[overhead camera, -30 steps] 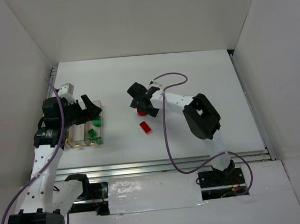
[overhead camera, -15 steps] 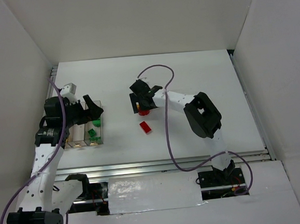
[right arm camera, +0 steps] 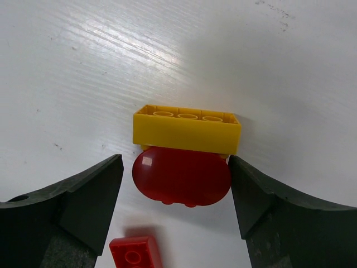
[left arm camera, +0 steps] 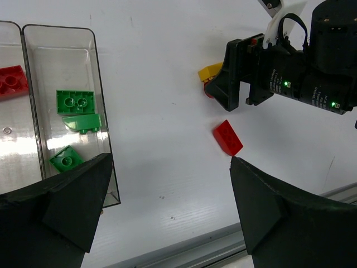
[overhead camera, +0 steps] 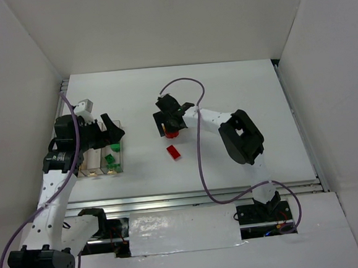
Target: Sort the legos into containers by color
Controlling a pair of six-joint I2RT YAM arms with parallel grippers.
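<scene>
My right gripper (overhead camera: pixel 169 123) is open and low over the table. In the right wrist view its fingers (right arm camera: pixel 89 195) straddle a rounded red lego (right arm camera: pixel 181 176) that is pressed against a yellow brick (right arm camera: pixel 187 128); the right finger is almost touching the red piece. A red brick (overhead camera: pixel 173 152) lies loose just in front, also in the right wrist view (right arm camera: pixel 135 251) and the left wrist view (left arm camera: pixel 227 137). My left gripper (overhead camera: pixel 112 133) is open and empty above the clear containers (overhead camera: pixel 89 172). One bin (left arm camera: pixel 100 139) holds three green legos (left arm camera: pixel 75 101); the neighbouring bin holds a red brick (left arm camera: pixel 11 81).
White walls close in the table on the left, back and right. A metal rail (overhead camera: pixel 196 198) runs along the front edge. The right arm's purple cable (overhead camera: pixel 200 163) loops over the table's middle.
My right gripper has turned and settled down around the red and yellow pieces. My left gripper has shifted slightly over the containers. The loose red brick has not moved.
</scene>
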